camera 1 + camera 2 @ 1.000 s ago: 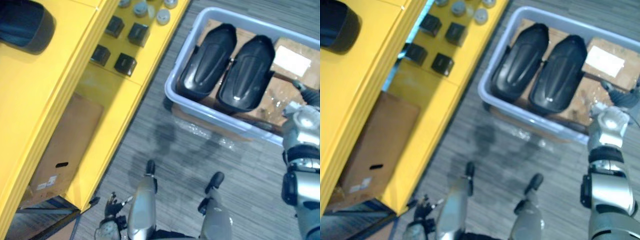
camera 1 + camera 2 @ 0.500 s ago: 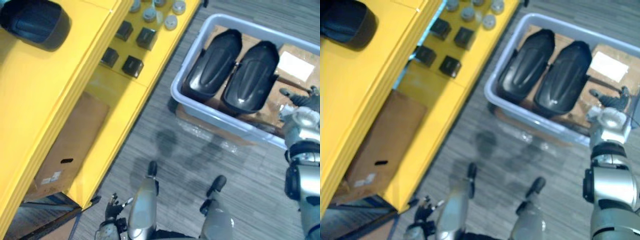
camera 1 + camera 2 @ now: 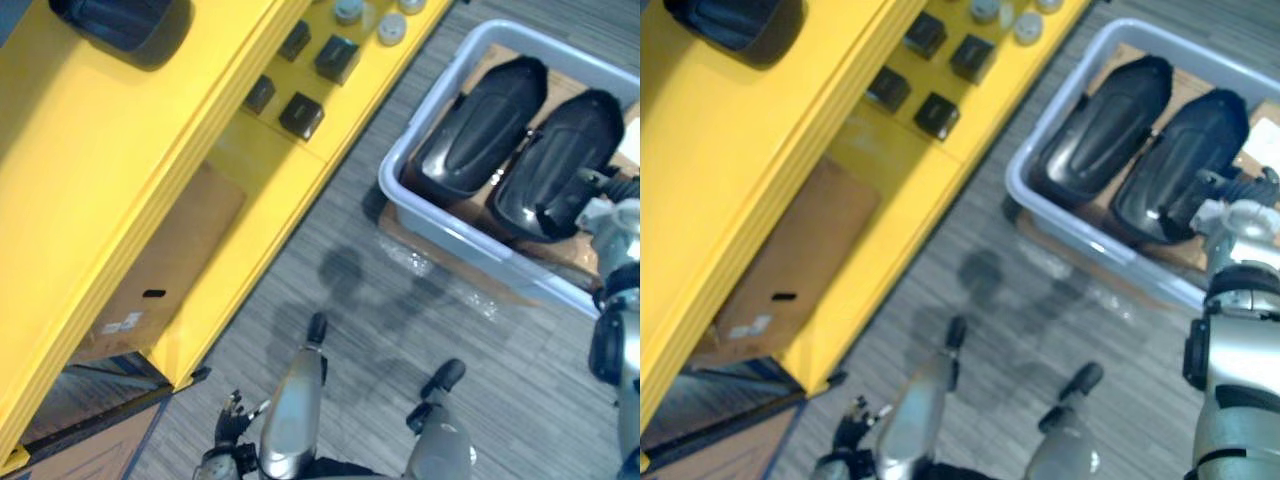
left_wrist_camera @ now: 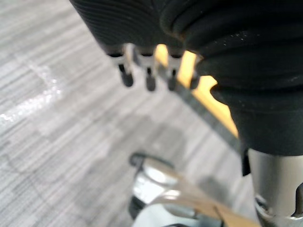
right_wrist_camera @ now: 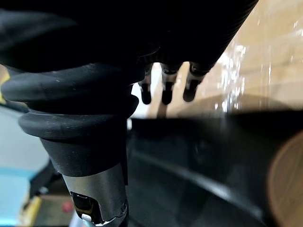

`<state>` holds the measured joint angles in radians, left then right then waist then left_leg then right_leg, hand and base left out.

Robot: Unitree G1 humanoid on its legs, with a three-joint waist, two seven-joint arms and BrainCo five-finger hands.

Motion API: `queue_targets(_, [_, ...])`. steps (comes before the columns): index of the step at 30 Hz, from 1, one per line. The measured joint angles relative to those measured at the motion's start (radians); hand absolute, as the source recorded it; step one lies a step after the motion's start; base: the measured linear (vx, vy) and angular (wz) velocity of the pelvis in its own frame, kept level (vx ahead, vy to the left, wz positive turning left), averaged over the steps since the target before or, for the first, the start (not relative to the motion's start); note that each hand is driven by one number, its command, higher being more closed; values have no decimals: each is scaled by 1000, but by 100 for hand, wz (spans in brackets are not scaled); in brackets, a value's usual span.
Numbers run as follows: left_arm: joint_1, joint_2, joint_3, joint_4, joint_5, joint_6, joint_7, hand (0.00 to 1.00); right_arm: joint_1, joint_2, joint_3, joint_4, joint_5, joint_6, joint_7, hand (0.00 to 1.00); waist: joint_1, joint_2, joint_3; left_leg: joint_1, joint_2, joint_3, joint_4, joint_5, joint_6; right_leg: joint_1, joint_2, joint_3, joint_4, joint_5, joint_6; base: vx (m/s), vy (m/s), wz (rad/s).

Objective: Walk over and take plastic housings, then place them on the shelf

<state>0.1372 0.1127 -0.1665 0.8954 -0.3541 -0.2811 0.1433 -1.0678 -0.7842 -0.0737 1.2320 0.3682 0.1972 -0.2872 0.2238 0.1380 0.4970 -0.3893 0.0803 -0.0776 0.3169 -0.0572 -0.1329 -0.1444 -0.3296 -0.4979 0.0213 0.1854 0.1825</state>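
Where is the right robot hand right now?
The right robot hand is at the eye views' right edge, over the grey bin, close above the right-hand black housing of the two inside.

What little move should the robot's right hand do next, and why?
Probably lower the right hand onto the housing just under it and curl its fingers round the edge. The hand is over that housing in the bin, and the right wrist view shows its fingers straight and holding nothing, so nothing is gripped yet.
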Motion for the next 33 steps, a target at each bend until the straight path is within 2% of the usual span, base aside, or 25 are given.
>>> queue_targets(3, [0, -1, -12, 3, 0, -4, 0, 0, -3, -2, -1, 22, -18, 71, -38, 0, 7, 10, 5, -11, -1, -21, 9, -3, 0, -1, -1, -17, 22, -17, 3, -14, 10, 12])
queue_targets(5, [0, -2, -19, 19, -2, -20, -1, 0, -15, -10, -1, 23, -32, 97, -69, 0, 13, 12, 6, -23, 1, -26, 14, -3, -1, -16, -1, -21, 39, -26, -1, -44, 7, 11])
queue_targets(6, [0, -1, -32, 31, -5, -29, -1, 0, -28, -12, -2, 24, -35, 116, -87, 100, 16, 12, 6, -32, 1, -29, 19, -3, -1, -24, -1, -21, 44, -28, -3, -42, 6, 0])
queue_targets(11, [-3, 9, -87, 27, -34, -60, 1, 0, -47, -30, -1, 34, -49, 157, -153, 100, 37, 24, 12, -50, 0, -28, 31, -4, 1, -47, -7, -20, 63, -35, -2, -40, 4, 0])
queue_targets(16, [-14, 20, -134, 15, -79, -66, 9, 0, -46, -71, -2, 45, -96, 192, -155, 100, 38, 26, 13, -86, 1, -31, 43, -5, 1, -80, -9, -18, 76, -36, -4, -27, -3, 0])
queue_targets(18, [-14, 27, -154, -5, -86, -65, 15, 0, -45, -73, -4, 59, -154, 226, -152, 100, 38, 35, 14, -86, 1, -29, 43, -5, 1, -81, -9, -17, 77, -36, -4, -11, -6, -2])
queue_targets(25, [-17, 37, -177, -23, -102, -64, 32, 0, -44, -74, -4, 94, -379, 299, -96, 100, 39, 52, 14, -99, 5, -27, 73, -24, 6, -83, -7, -17, 78, -36, -5, -35, -6, -2])
queue_targets(30, [-14, 50, -188, -61, -107, -49, 33, 0, -45, -82, -5, 105, -458, 309, -80, 100, 42, 53, 13, -116, 5, -28, 113, -45, 9, -80, -5, -18, 77, -35, -3, -26, 15, -1])
queue_targets(33, [-12, 55, -187, -81, -97, -50, 37, 0, -42, -88, -13, 129, -461, 278, -88, 100, 41, 52, 13, -119, 5, -29, 126, -51, 12, -74, -4, -18, 77, -34, -2, 0, 0, 0])
